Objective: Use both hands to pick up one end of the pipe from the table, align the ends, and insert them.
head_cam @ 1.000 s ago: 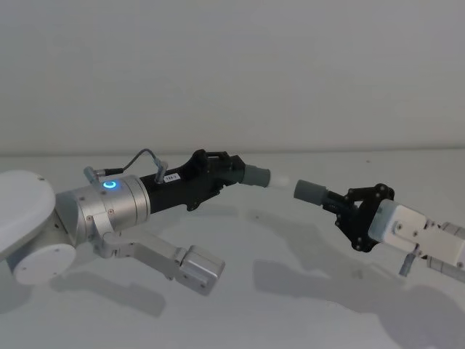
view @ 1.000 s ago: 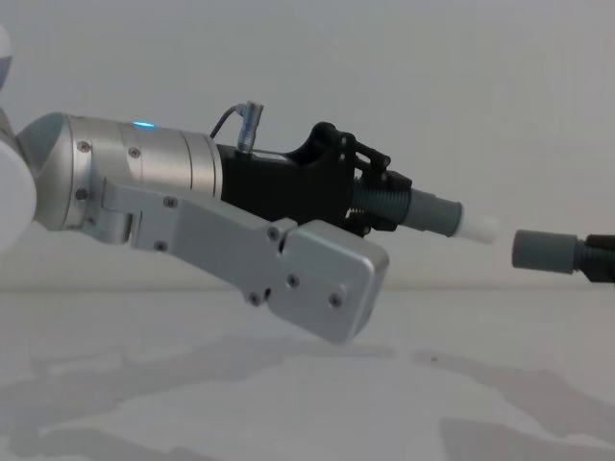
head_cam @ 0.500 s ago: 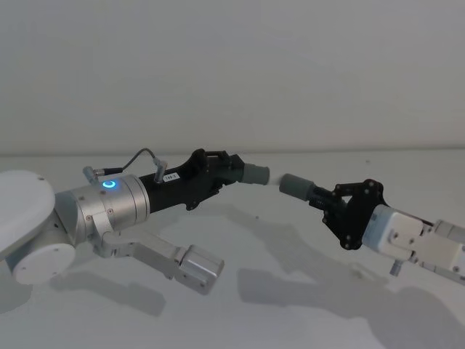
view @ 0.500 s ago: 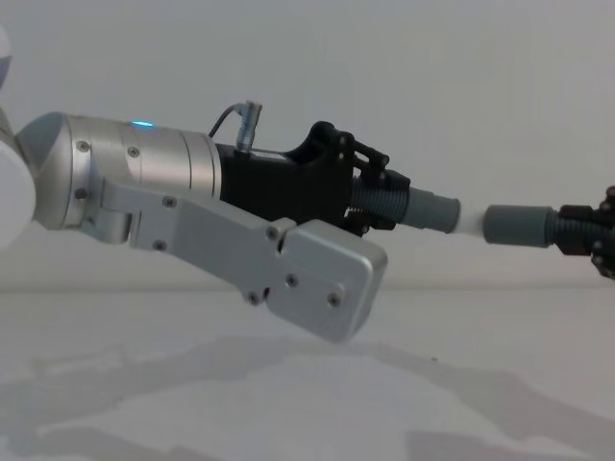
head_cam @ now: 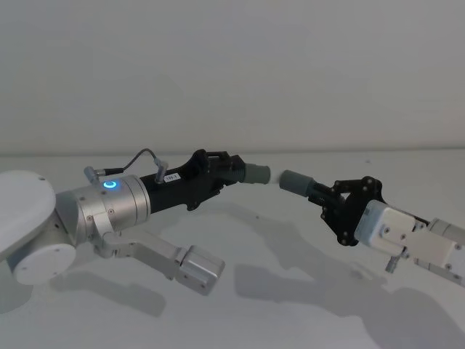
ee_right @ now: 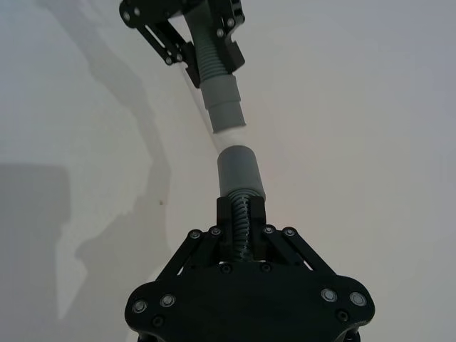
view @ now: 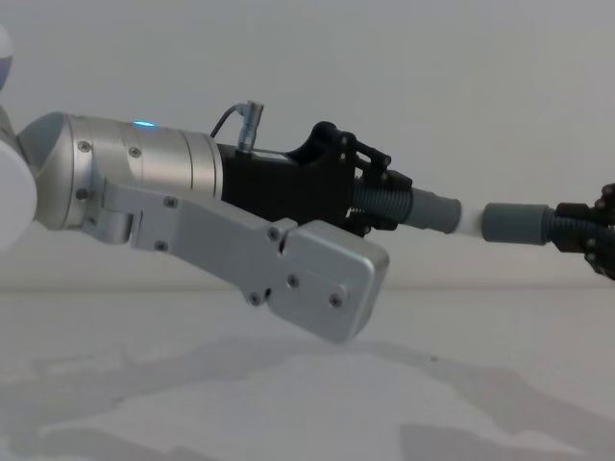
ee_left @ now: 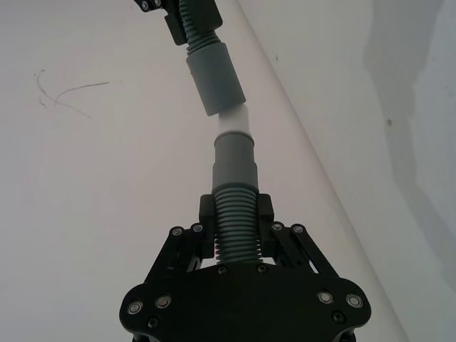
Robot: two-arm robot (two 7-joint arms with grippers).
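Two pipe pieces are held in the air above the white desk (head_cam: 305,305), one in each gripper, their ends meeting between the arms.

Left gripper (head_cam: 231,171): jaws are closed on the ribbed section of the left piece (ee_left: 233,189). This piece is dark grey, with close ribs near the jaws, then a smooth thicker collar (view: 432,210), then a narrower white tip (view: 469,220) projecting from the collar. In the chest view the piece is seen pointing to the right and slightly downward. A blue ring light (head_cam: 110,184) is lit on the silver left arm.

Right gripper (head_cam: 328,203): jaws are closed on the ribbed section of the right piece (ee_right: 241,187). Its end is a plain smooth grey socket (view: 515,224), wider than the white tip, with ribs behind it running into the jaws.

Relation of the ends: the white tip is seen reaching the socket's mouth. A short length of white is visible between collar and socket in the head, chest and both wrist views, so the two grey collars are not touching. In the wrist views the two pieces are not quite in one line; a slight angle is seen at the joint. How deep the tip sits within the socket cannot be told.

Shadows of both arms are cast on the desk below.
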